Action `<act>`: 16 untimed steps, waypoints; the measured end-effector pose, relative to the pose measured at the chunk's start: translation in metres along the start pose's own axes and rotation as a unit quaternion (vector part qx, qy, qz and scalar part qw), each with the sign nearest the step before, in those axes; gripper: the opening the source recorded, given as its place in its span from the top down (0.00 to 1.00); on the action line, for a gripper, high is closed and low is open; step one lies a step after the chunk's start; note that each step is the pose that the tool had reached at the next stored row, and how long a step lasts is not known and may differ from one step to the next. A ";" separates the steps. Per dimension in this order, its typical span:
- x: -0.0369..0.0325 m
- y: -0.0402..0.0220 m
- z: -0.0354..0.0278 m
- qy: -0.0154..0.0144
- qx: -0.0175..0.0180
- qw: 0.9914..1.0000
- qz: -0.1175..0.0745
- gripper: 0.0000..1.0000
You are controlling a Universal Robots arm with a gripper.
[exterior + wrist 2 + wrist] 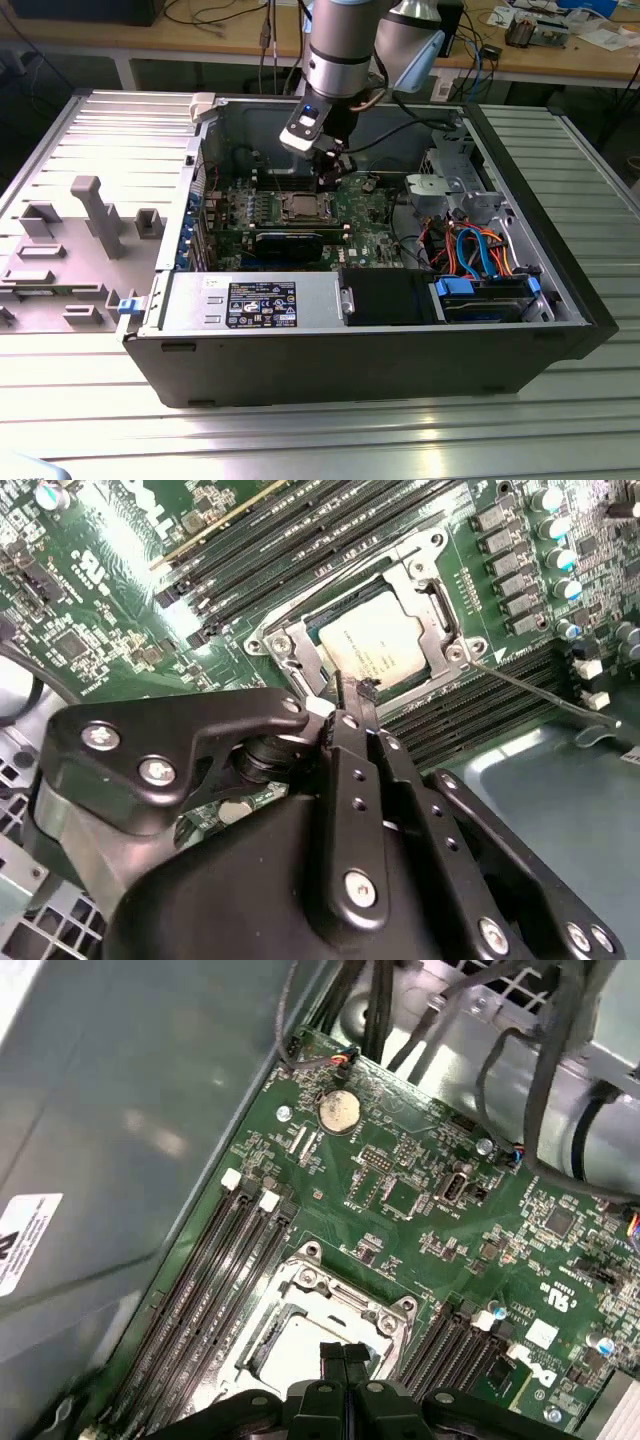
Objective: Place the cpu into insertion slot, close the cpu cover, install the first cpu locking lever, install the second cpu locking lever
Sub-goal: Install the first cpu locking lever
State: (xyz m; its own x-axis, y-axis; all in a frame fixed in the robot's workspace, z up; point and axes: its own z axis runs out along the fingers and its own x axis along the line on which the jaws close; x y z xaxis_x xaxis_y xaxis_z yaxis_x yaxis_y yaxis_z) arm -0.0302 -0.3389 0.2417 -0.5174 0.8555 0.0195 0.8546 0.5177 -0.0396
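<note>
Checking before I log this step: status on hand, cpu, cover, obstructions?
Hand shut, tips at insertion slot edge. Cpu seated, cpu cover down over it. One lever rod sticks out sideways; no obstruction seen.

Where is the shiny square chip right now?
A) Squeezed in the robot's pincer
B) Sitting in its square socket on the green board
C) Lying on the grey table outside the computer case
B: the chip lies flat inside the silver-framed socket on the green board, while the pincer beside it is shut with no chip in it.
</note>
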 end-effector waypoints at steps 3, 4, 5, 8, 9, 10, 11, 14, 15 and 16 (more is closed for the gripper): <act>0.0000 0.0000 0.0000 -0.001 0.001 0.999 -0.033 0.89; 0.0000 0.0000 0.0000 -0.001 0.001 0.999 -0.037 0.89; 0.0000 0.0000 0.0000 -0.002 0.001 0.999 -0.041 0.89; 0.0000 0.0000 0.0000 -0.002 0.001 0.998 -0.057 0.89; 0.0000 0.0000 0.0000 -0.003 0.001 0.998 -0.065 0.89; 0.0000 0.0000 0.0000 -0.003 0.001 0.998 -0.069 0.89; 0.0000 0.0000 0.0000 -0.003 0.001 0.997 -0.073 0.89; 0.0000 0.0000 0.0000 -0.003 0.002 0.996 -0.087 0.89; 0.0000 0.0000 0.0000 -0.004 0.002 0.996 -0.091 0.89; 0.0000 0.0000 0.0000 -0.004 0.002 0.995 -0.099 0.89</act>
State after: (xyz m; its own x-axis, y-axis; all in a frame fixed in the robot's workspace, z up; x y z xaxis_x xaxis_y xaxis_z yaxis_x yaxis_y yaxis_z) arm -0.0302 -0.3389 0.2416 -0.6752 0.7374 0.0195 0.7364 0.6754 -0.0395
